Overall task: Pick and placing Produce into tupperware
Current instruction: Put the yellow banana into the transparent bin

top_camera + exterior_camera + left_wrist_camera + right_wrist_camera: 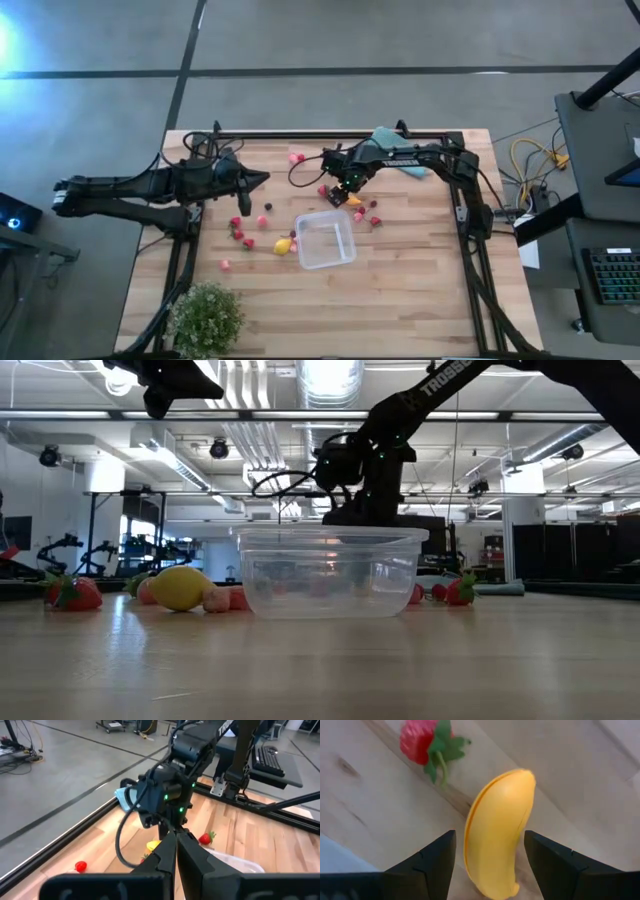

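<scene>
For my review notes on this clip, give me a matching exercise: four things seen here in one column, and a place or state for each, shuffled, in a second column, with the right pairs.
Things:
1. banana
2. plastic box
3. left pincer
4. potted plant

Places or states:
A. shut, held above the table's left side
B. lying on the wood between the open fingers of the right pincer
C. at the table's near left corner
D. near the table's middle, with a lemon just to its left

Pairs: 1-B, 2-D, 3-A, 4-C
</scene>
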`<action>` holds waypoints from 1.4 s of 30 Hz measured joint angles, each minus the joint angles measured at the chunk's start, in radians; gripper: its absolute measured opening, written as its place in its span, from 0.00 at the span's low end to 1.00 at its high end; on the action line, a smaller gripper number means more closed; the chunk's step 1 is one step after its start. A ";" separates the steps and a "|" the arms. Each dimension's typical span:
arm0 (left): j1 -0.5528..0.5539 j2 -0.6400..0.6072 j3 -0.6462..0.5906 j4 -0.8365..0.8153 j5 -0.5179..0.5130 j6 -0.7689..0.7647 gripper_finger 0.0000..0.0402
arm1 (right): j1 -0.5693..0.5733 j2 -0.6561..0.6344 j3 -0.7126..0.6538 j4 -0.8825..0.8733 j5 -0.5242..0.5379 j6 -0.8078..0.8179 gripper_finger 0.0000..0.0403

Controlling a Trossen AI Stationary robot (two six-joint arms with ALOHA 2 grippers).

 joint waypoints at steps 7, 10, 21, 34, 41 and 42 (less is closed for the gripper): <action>0.001 0.000 0.000 -0.001 0.000 0.001 0.00 | 0.018 0.031 0.000 -0.019 0.006 -0.008 0.56; 0.001 0.006 0.000 0.000 -0.001 0.001 0.00 | 0.023 0.031 0.002 -0.019 0.016 -0.008 0.54; 0.001 0.007 -0.001 -0.008 -0.001 0.002 0.00 | 0.023 -0.006 0.009 -0.024 0.038 -0.008 0.38; 0.001 -0.012 0.000 -0.007 -0.001 0.002 0.00 | 0.024 0.010 0.006 -0.018 0.028 -0.017 0.44; 0.001 -0.014 0.000 -0.009 -0.001 0.002 0.00 | 0.024 0.011 0.004 -0.011 0.061 -0.027 0.52; 0.001 -0.014 0.000 -0.010 -0.001 0.002 0.00 | 0.024 0.011 0.004 -0.011 0.072 -0.028 0.52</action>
